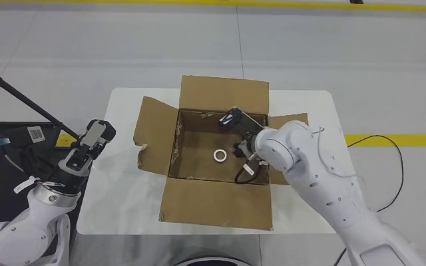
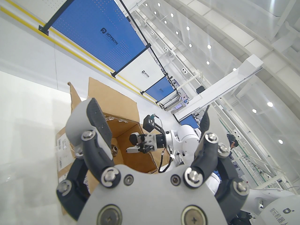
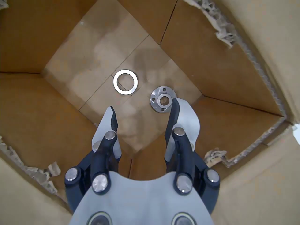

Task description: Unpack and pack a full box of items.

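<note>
Right tool (image 3: 143,105) is hanging spread inside the box (image 1: 216,199), the flange (image 3: 163,99) just beside it, the flat ring (image 3: 125,81) lying nearby; left tool (image 2: 150,105) is hovering spread at the worktop (image 1: 120,166) edge.

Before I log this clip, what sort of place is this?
Probably a factory or industrial test hall: yellow floor lines, blue partition panels, and rows of ceiling lights high overhead.
</note>
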Action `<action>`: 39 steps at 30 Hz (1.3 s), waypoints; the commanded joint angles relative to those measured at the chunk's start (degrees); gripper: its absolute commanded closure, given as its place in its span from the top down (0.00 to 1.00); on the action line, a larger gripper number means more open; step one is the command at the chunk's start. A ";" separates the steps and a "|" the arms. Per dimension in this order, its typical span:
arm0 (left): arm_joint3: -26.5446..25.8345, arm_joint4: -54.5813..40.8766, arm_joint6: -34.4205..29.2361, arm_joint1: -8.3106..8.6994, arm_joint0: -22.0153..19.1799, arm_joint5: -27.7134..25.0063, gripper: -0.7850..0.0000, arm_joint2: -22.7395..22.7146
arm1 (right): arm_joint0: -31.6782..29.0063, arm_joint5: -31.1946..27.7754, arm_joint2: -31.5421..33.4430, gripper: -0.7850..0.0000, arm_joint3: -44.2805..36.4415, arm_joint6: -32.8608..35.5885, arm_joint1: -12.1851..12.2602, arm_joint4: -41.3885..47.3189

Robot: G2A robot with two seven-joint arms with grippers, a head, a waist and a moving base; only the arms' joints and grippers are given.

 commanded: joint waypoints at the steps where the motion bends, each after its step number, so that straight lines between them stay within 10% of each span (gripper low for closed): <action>1: 0.00 0.00 0.00 0.00 0.00 0.00 1.00 0.00 | 0.74 0.11 -1.27 0.60 2.69 0.21 -0.53 0.19; 30: 0.00 0.00 0.00 0.00 0.00 0.00 1.00 0.00 | 8.10 -2.37 -8.41 0.44 26.06 -3.35 -6.93 2.41; 39: 0.00 0.00 0.00 0.00 0.00 0.00 1.00 0.00 | 7.95 -2.81 -7.86 0.13 26.86 -2.98 -7.44 2.16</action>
